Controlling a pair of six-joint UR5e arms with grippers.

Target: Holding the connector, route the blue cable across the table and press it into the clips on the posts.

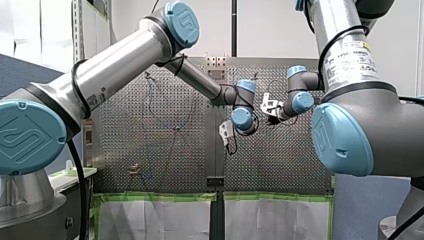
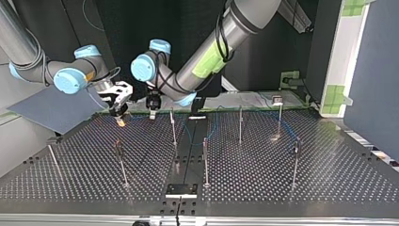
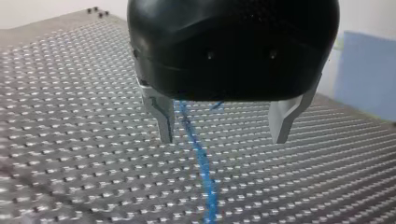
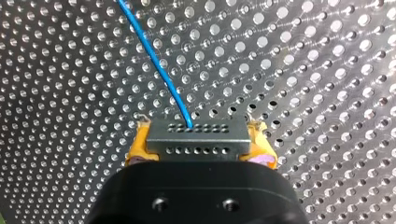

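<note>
Blue cable (image 4: 159,65) leaves the forward face of the grey metal connector (image 4: 196,127) and runs nearly straight ahead of my right end effector (image 4: 198,142), slanting to one side over the perforated worktop (image 4: 303,70). The connector's long axis lies crosswise, clamped at its two ends between the yellow pads (image 4: 137,147), with rows of small holes showing on it.

Left wrist view: my left end effector (image 3: 223,135), black with metal fingers (image 3: 161,114), is spread wide and grips nothing. The cable passes over the worktop under the gap, closer to one finger, with its axis running away from the end effector.

Top view: both end effectors hang near the worktop's far edge, just beside one another — the right one further to the view's left. Thin upright posts (image 2: 240,125) stand well apart; a stretch of cable curves near those at the view's right.

Front view: a printed label (image 1: 350,62) on my right arm is too small to read.
</note>
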